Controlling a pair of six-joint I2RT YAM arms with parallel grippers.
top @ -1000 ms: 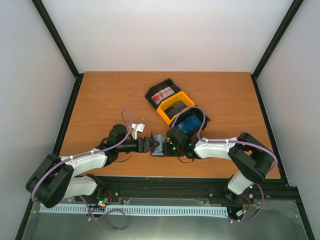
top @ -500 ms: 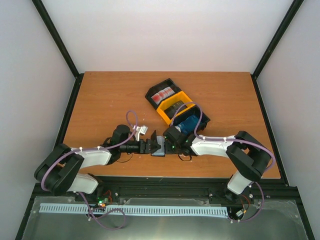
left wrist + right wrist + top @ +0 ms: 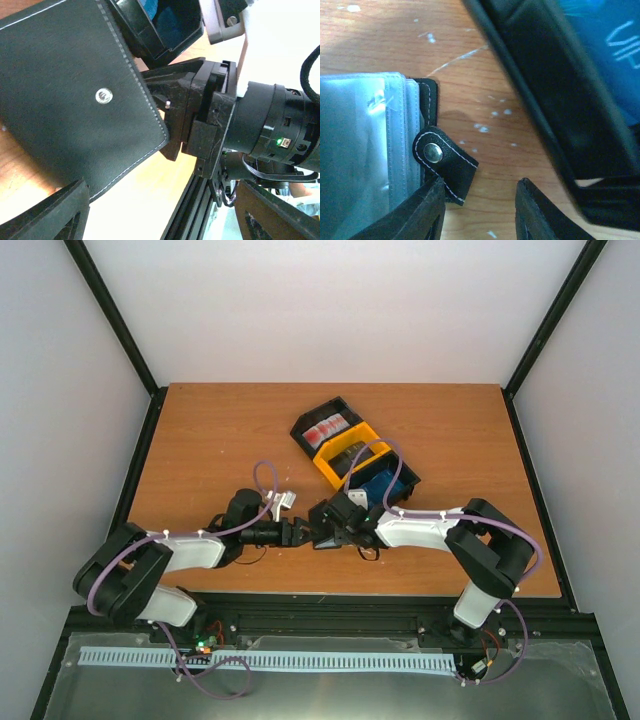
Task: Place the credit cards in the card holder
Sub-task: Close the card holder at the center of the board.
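The card holder (image 3: 365,150) lies open on the table, its grey-blue clear pockets up and its clasp tab (image 3: 445,162) sticking out beside them. My right gripper (image 3: 480,215) is open just above the table, and the tab's end rests against its left finger (image 3: 420,215). In the left wrist view the card holder's black outer flap (image 3: 65,100) fills the upper left. My left gripper (image 3: 160,215) is open wide, with the flap's edge at its left finger (image 3: 50,215). A blue credit card (image 3: 378,485) lies in the nearest bin, and red-and-white credit cards (image 3: 325,428) in the farthest.
The joined black-yellow-black bins (image 3: 345,472) stand slanted just behind the grippers, the near black wall (image 3: 545,100) close to my right gripper. The table's front edge and black rail (image 3: 200,200) run right below the left gripper. Both grippers (image 3: 308,532) meet near the table's front middle.
My right gripper has moved left over the card holder, closing the gap to the left gripper. The left arm has drawn in slightly.
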